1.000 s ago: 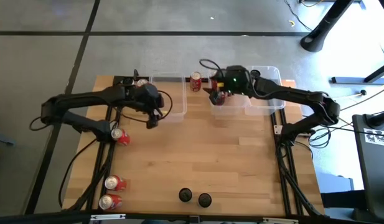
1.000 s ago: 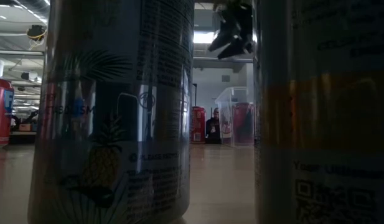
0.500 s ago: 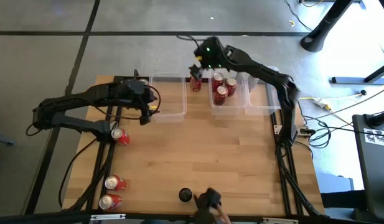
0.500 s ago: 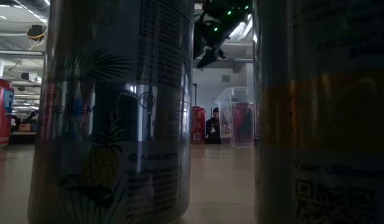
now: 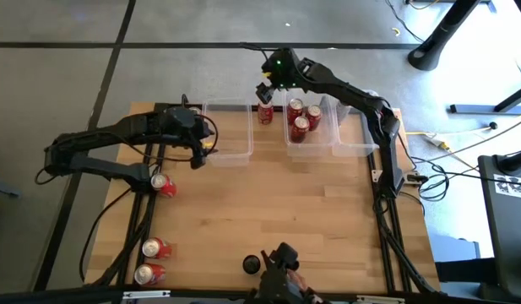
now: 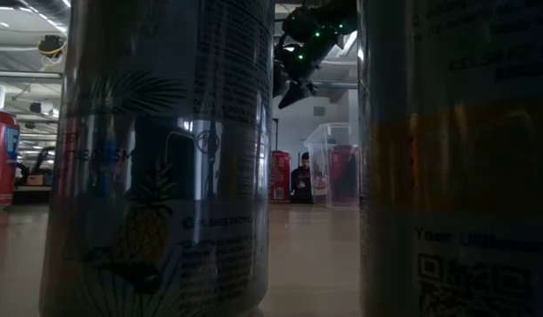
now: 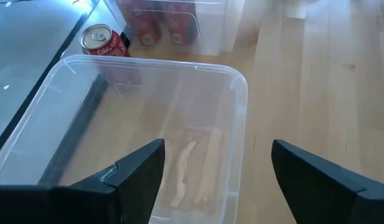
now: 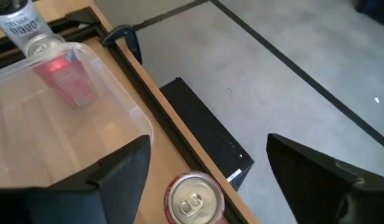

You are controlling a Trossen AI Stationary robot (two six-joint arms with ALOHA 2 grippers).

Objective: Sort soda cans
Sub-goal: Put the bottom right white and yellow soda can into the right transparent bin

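Observation:
A lone red soda can (image 5: 266, 112) stands at the table's far edge, between two clear bins. My right gripper (image 5: 263, 91) hangs open above it, and its wrist view shows the can's silver top (image 8: 195, 199) below and between the fingers (image 8: 207, 140). Three red cans (image 5: 301, 117) stand in the right bin (image 5: 312, 143). My left gripper (image 5: 203, 152) hangs open over the left bin (image 7: 148, 137), which holds no can. More red cans (image 5: 163, 184) (image 5: 150, 260) stand on the left side, and black cans (image 5: 252, 264) at the near edge.
A third clear bin (image 5: 359, 127) stands at the far right. Another can (image 5: 192, 111) stands by the left bin's far corner. Two cans (image 6: 157, 158) (image 6: 456, 158) fill the low view. A dark shape (image 5: 283, 262), perhaps a person's hand, covers the second black can.
My right gripper has left the right bin and swung toward the table's far edge and left, ending above the lone red can. My left gripper has drawn back a little toward the table's left and risen. A dark shape has come in over the near edge.

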